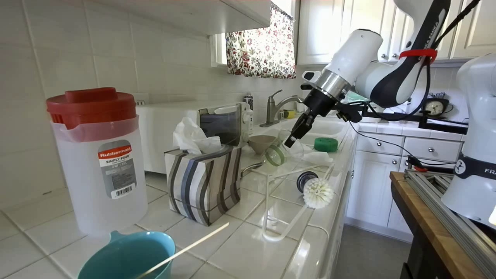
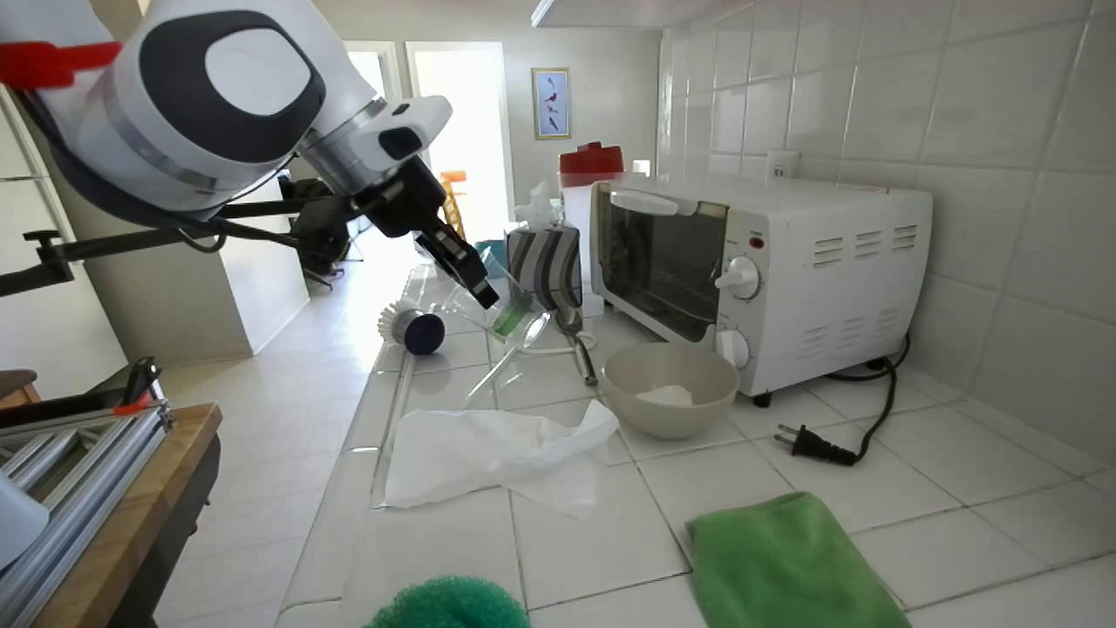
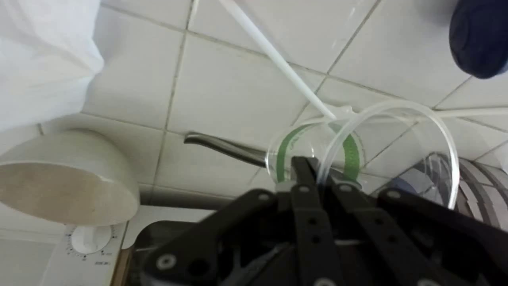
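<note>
Claw: my gripper, pressed together, pinches the clear cup at its rim, over the tiled counter.
Cup axis: tilted; in the wrist view I read mouth toward three o'clock, green-banded base toward nine, where a metal handle shows.
Lettering: "Rubbermaid Simply Pour", pitcher; "Franka Emika", my arm; cup print illegible.

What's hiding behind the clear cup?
In the wrist view, a metal handle, white rod and striped box show behind the cup. The gripper covers some of that space, so anything there is hidden.
</note>
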Robot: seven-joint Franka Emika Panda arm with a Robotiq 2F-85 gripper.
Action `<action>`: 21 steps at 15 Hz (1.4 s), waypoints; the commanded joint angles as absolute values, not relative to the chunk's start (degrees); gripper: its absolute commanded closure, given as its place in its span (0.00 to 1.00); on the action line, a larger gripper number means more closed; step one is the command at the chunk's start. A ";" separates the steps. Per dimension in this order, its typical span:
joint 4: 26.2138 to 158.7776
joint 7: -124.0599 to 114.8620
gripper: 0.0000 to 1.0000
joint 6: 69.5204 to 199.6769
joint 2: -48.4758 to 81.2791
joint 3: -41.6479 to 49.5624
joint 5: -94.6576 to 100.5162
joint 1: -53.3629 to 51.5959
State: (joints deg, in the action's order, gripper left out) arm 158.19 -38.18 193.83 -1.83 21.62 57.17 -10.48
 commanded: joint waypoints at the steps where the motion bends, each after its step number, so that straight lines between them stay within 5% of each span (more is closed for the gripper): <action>1: 158.19 -47.90 0.99 195.95 -3.08 23.24 63.22 -10.95; 21: 142.06 -104.50 0.99 212.55 -3.77 29.04 122.64 -5.02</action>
State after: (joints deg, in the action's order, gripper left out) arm 146.97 -96.94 203.85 -4.87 29.68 115.43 -6.38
